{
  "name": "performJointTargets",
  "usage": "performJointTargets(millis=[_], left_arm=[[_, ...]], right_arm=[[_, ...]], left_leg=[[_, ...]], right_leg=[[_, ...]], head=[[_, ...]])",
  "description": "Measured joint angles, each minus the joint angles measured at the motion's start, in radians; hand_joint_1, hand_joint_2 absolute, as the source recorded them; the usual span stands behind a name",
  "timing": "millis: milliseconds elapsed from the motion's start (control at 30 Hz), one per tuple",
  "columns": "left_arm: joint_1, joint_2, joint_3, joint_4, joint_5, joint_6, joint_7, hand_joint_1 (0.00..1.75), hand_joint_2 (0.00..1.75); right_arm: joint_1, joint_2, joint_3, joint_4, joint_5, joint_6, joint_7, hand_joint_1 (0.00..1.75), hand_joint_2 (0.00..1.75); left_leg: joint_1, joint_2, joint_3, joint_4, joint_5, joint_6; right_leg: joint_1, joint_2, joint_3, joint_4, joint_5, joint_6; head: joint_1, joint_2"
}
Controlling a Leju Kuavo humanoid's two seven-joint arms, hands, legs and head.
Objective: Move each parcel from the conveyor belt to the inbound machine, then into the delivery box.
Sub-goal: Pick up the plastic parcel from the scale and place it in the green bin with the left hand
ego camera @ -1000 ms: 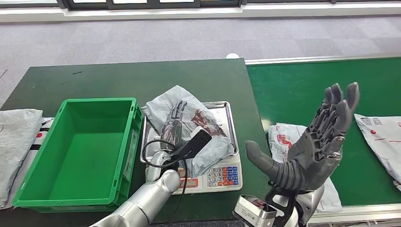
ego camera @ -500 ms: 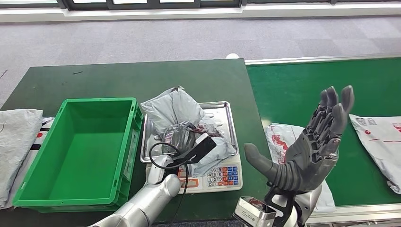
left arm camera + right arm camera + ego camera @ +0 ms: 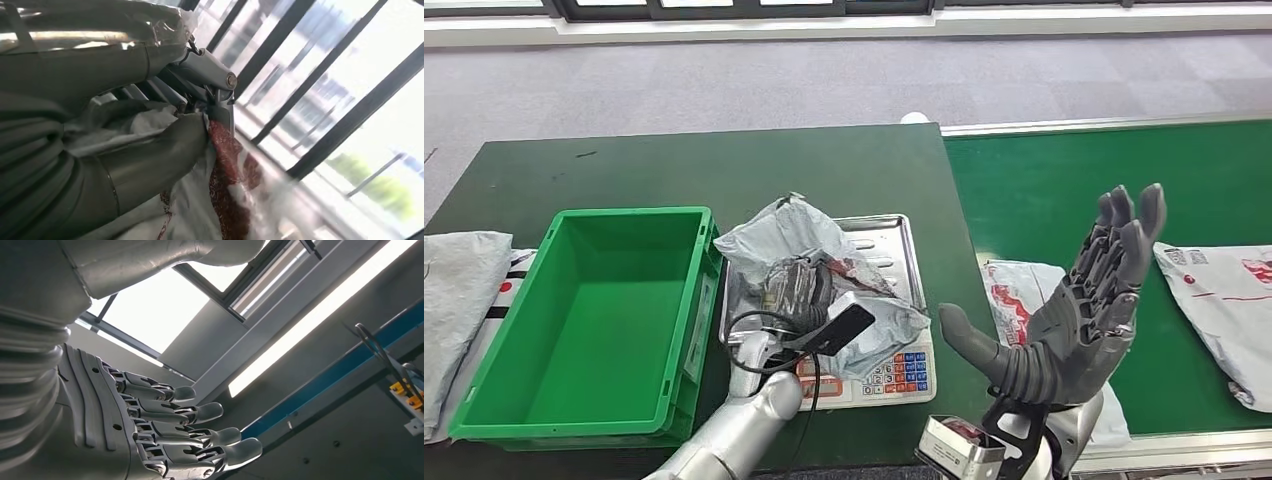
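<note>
I've got the left hand (image 3: pixel 796 288) on the scale, fingers curled tight into the grey parcel (image 3: pixel 809 262) w/ dark red print, holding it. The parcel is crumpled, bunched up over the steel tray (image 3: pixel 894 243) of the inbound machine (image 3: pixel 889 372); its lower edge drapes onto the keypad. In the left wrist view the thumb (image 3: pixel 150 165) presses into the parcel's plastic (image 3: pixel 200 210), w/ the dark fingers above it.

My right hand (image 3: pixel 1074 305) is up in the air in front of the conveyor belt (image 3: pixel 1044 190), palm open, fingers straight and apart, nothing in it. Right wrist view: the same, fingers (image 3: pixel 200 412) stretched out toward the ceiling.

The delivery box (image 3: pixel 594 320), a green crate, sits just beside the scale on its left, on the dark green table (image 3: pixel 674 170). Two more parcels are on the belt: a white one (image 3: pixel 1014 290) behind my right hand, another (image 3: pixel 1224 300) near the right edge. A grey bag (image 3: pixel 459 300) lies left of the crate.
</note>
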State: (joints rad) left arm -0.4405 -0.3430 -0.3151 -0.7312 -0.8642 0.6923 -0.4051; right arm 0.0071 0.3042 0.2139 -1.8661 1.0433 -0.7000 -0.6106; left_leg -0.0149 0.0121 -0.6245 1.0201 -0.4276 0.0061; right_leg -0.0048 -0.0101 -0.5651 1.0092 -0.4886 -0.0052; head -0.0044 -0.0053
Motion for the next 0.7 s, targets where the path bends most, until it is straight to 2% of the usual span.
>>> performJointTargets(millis=[100,233,367,533,700], left_arm=[[0.072,0.011,0.110,-0.254,0.080,0.010,-0.176,1.75,1.75],[0.137,0.027,0.220,-0.505,0.148,0.011,-0.277,1.75,1.75],[0.171,0.036,0.284,-0.656,0.170,0.011,-0.292,1.75,1.75],[0.187,0.040,0.331,-0.727,0.166,0.010,-0.289,1.75,1.75],[0.192,0.043,0.381,-0.723,0.018,0.010,-0.180,1.75,1.75]], right_arm=[[0.000,0.000,-0.001,0.000,-0.007,0.000,0.000,0.00,1.75],[0.002,-0.001,-0.010,0.000,-0.028,0.000,-0.017,0.00,1.75],[0.004,-0.001,-0.017,0.000,-0.036,0.000,-0.023,0.00,1.75],[0.006,-0.001,-0.023,-0.004,-0.032,0.000,-0.011,0.00,1.75],[0.030,-0.001,-0.028,-0.013,-0.032,0.000,-0.018,0.00,1.75]], left_leg=[[0.001,0.002,-0.001,0.000,0.000,0.000],[0.002,0.000,-0.001,-0.001,0.000,-0.001],[0.002,-0.001,-0.001,-0.001,0.000,-0.001],[0.002,-0.001,-0.001,-0.001,0.000,-0.001],[0.002,-0.001,-0.001,0.000,0.000,-0.001]], right_leg=[[0.000,0.002,-0.001,0.000,0.000,-0.001],[0.001,0.000,0.000,0.000,-0.001,-0.002],[0.003,-0.001,0.000,0.000,-0.001,-0.002],[0.002,-0.001,0.000,0.000,-0.001,-0.002],[0.002,-0.001,0.000,0.000,-0.001,-0.002]], head=[[0.000,0.000],[0.000,0.000],[0.000,0.000],[0.000,0.000],[0.000,0.000]])
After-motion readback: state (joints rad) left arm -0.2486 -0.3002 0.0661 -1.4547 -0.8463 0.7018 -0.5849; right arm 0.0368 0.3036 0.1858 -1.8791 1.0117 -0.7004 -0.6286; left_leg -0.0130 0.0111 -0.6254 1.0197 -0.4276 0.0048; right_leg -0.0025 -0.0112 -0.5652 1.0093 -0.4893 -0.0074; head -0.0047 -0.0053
